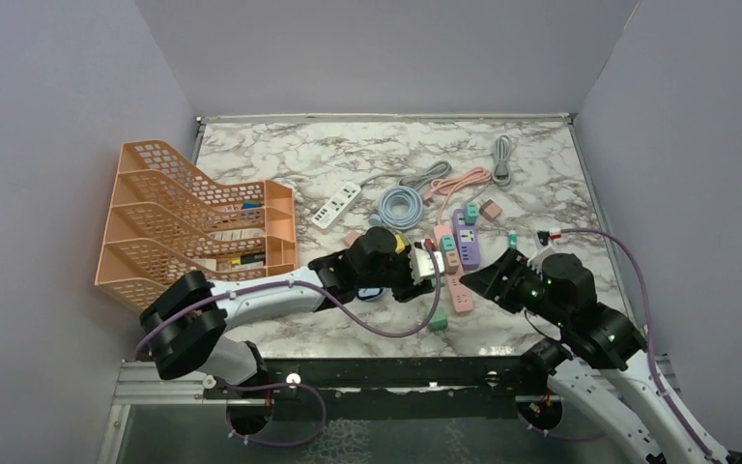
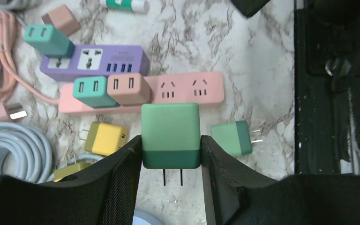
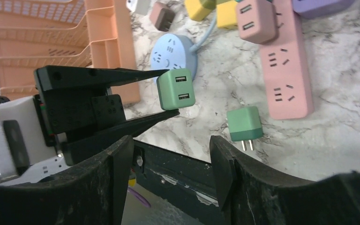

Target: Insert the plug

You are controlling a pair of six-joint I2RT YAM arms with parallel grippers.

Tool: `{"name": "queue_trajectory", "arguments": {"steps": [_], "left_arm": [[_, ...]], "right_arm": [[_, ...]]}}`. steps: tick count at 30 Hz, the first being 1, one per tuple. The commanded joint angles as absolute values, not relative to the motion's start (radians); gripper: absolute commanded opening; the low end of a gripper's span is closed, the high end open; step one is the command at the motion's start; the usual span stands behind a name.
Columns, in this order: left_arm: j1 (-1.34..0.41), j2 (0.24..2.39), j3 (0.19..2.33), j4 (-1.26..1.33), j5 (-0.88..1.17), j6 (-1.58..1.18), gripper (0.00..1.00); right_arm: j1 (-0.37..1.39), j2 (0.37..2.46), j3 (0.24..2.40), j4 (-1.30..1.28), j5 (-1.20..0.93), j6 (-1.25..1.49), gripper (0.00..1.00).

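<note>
You had four power strips out: one white strip [image 1: 336,205], one purple strip [image 2: 93,58], one pink strip [image 2: 187,89] and one round blue strip [image 3: 173,56]. Adapters numbered nine: two green adapters [image 2: 171,129] [image 2: 232,138], two teal adapters [image 2: 47,40] [image 2: 93,91], three brownish-pink adapters [image 2: 129,89] [image 2: 61,18] and two yellow adapters [image 2: 105,138] [image 2: 72,169]. Coiled cables came to four: two grey cables [image 1: 425,176] [image 1: 502,159], one pink cable [image 1: 464,181] and one pale-blue cable [image 1: 401,206]. One orange rack [image 1: 193,227] stood alongside.
</note>
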State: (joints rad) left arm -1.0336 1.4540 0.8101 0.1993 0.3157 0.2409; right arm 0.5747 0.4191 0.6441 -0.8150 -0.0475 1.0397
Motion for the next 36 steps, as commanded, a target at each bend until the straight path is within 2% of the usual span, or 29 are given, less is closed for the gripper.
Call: {"name": "queue_trajectory", "arguments": {"steps": [1,6,13,18,23,31,34,36], "left_arm": [[-1.032,1.351,0.792,0.256,0.398,0.192,0.14],[-1.032,1.259,0.799,0.251,0.459,0.182,0.14],[-1.033,1.216,0.810,0.238,0.498,0.184,0.14],[-1.032,1.202,0.811,0.233,0.514,0.181,0.14],[-1.033,1.189,0.801,0.246,0.508,0.174,0.14],[-1.032,1.178,0.794,0.249,0.501,0.169,0.15],[-1.032,1.177,0.796,0.224,0.486,0.164,0.22],[-1.033,1.175,0.800,0.200,0.443,0.141,0.40]], "right_arm": [[0.573,0.409,0.648,-0.711,-0.174,0.930,0.62],[0.572,0.498,0.709,-0.722,-0.260,0.855,0.63],[0.572,0.592,0.701,-0.601,-0.455,0.847,0.61],[0.573,0.594,0.684,-0.517,-0.454,0.907,0.57],[0.573,0.609,0.666,-0.479,-0.442,0.974,0.48],[0.572,0.673,0.657,-0.477,-0.441,0.985,0.39],[0.572,0.701,0.660,-0.467,-0.421,0.982,0.27],[0.573,0.717,0.663,-0.458,-0.401,0.968,0.17]]}}
